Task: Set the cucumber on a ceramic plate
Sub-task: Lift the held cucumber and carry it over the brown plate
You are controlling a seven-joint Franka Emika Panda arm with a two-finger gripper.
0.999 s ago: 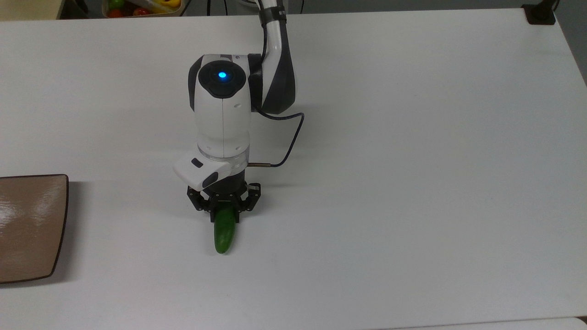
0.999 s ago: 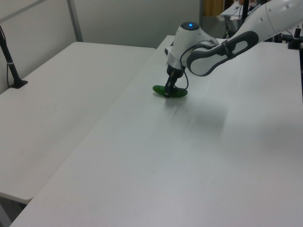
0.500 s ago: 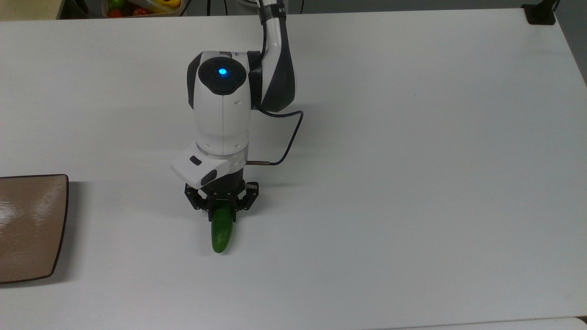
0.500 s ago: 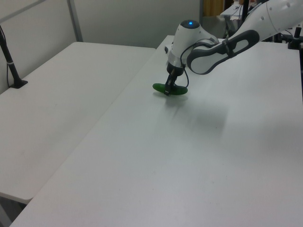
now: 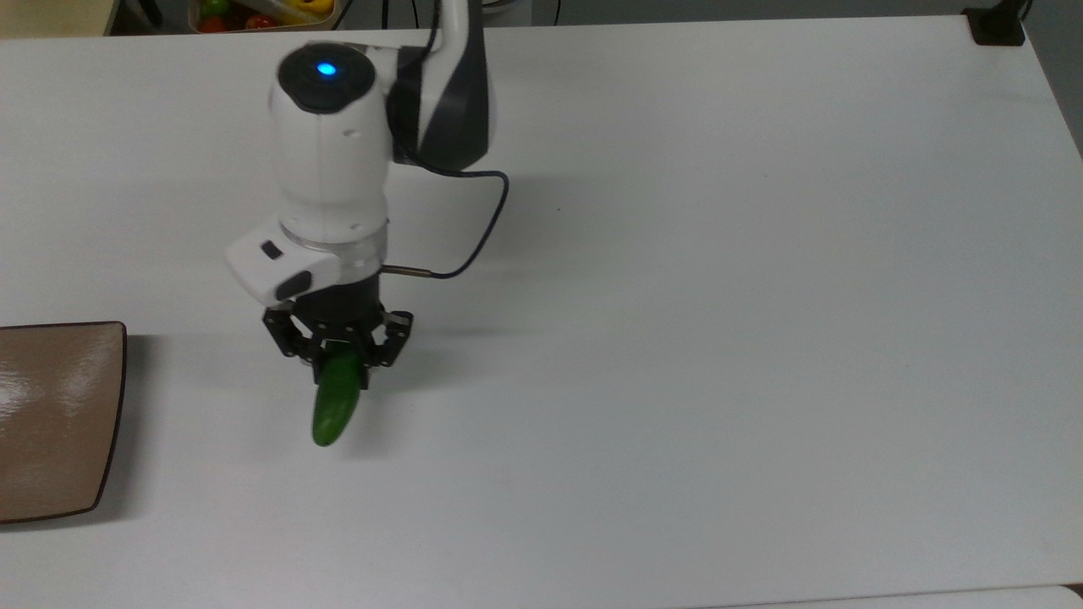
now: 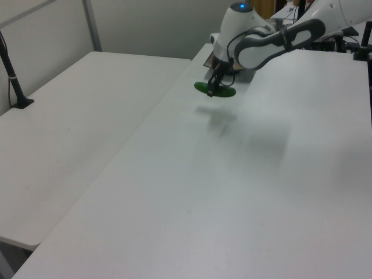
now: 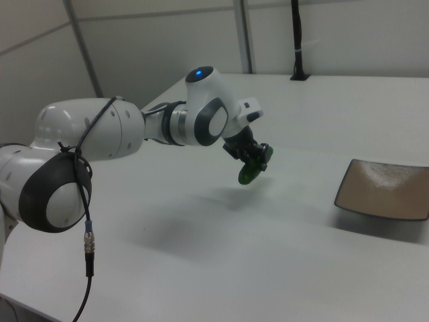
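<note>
Right view: gripper (image 7: 252,159) clamped on cucumber (image 7: 249,170), lifted clear above white table (image 7: 268,228), well apart from plate (image 7: 385,190), on the right view's left of it.

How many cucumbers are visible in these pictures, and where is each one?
1. The cucumber is held in the gripper above the white table, right of the ceramic plate in the top view.
</note>
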